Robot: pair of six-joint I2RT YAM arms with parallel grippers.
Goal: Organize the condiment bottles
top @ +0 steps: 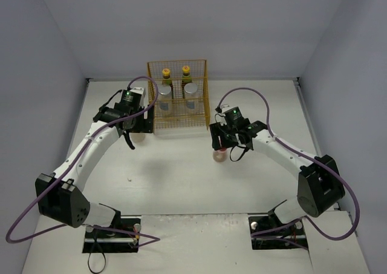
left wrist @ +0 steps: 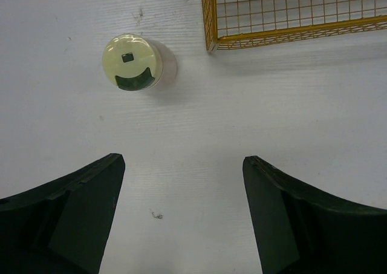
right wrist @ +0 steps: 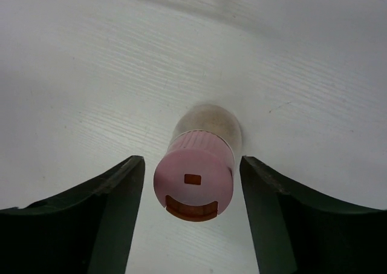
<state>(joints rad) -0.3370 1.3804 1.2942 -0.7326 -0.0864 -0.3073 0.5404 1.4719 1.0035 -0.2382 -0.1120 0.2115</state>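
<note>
While the pink-capped bottle point(right wrist: 193, 180) stands upright on the white surface point(top: 181, 183), to the near right of the yellow wire rack point(top: 179, 124), it is straddled by the right end effector point(right wrist: 192, 162). Its jaws are spread wide, with one finger on each side of the cap. A narrow gap is seen on both sides, so nothing is gripped. The yellow-green-capped bottle point(left wrist: 133, 62) is seen upright just left of the rack's near left corner, apart from the wire. The left end effector point(left wrist: 182, 162) is held over bare surface near this bottle, with its jaws parted and empty. The bottle lies beyond the fingertips and off to one side, not between them. Inside the rack, four containers are found. The two dark bottles with yellow caps point(top: 166, 75) are placed side by side in the far row, and the two silver-lidded jars point(top: 164, 94) are set just in front of them in the near row.
</note>
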